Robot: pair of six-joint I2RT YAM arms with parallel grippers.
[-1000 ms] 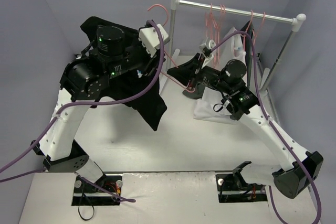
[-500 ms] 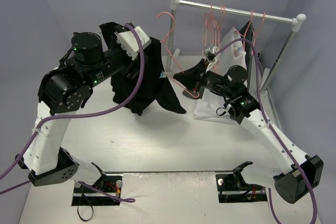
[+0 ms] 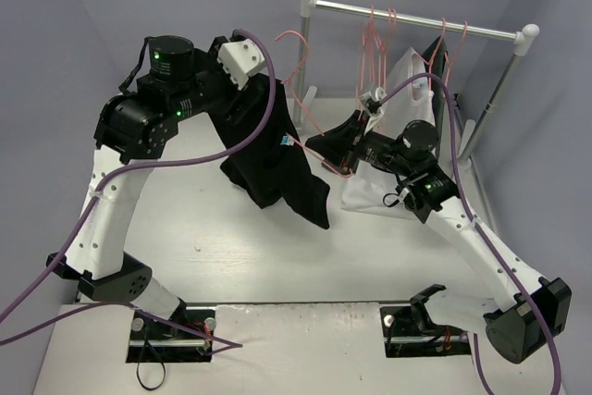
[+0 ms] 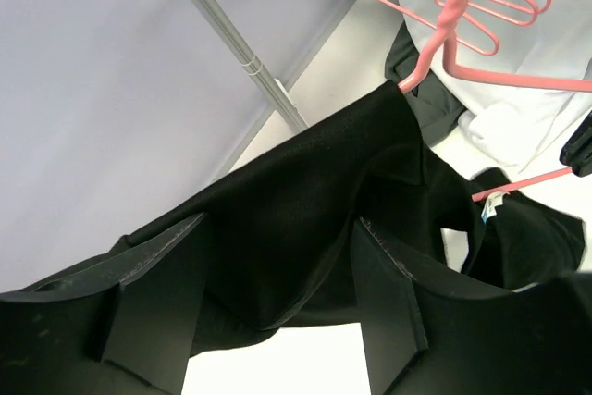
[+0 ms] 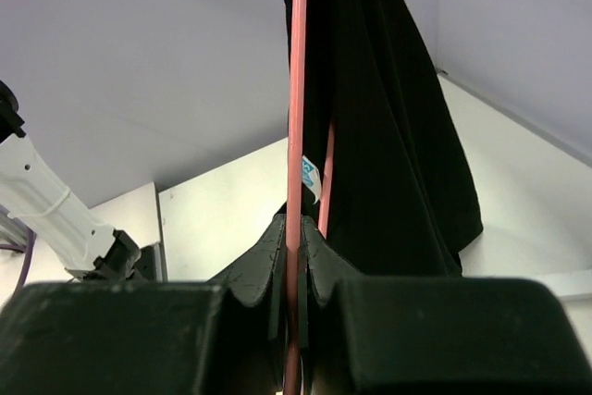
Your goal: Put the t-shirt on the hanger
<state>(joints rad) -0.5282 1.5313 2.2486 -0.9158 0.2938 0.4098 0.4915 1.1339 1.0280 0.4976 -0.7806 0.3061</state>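
The black t-shirt (image 3: 273,150) hangs off the table from my left gripper (image 3: 262,90), whose fingers are buried in the cloth. In the left wrist view the fingers (image 4: 157,293) stand apart, with the t-shirt (image 4: 305,201) draped across their tips. My right gripper (image 3: 326,145) is shut on the lower wire of a pink hanger (image 3: 305,104), held tilted with its hook up. The hanger (image 4: 435,43) meets the shirt's upper edge. In the right wrist view the hanger wire (image 5: 298,90) is pinched between the pads of the right gripper (image 5: 294,228), with the t-shirt (image 5: 388,117) close behind.
A clothes rack (image 3: 416,20) stands at the back right with several more pink hangers (image 3: 379,39). A white garment (image 3: 370,191) hangs from it down to the table, with a dark garment (image 3: 442,71) behind. The rack's left post (image 4: 231,34) is close to my left gripper.
My left arm has swung the t-shirt to the right, up against the hanger, and the cloth now hangs lower towards the right. My right gripper has barely moved with the hanger.
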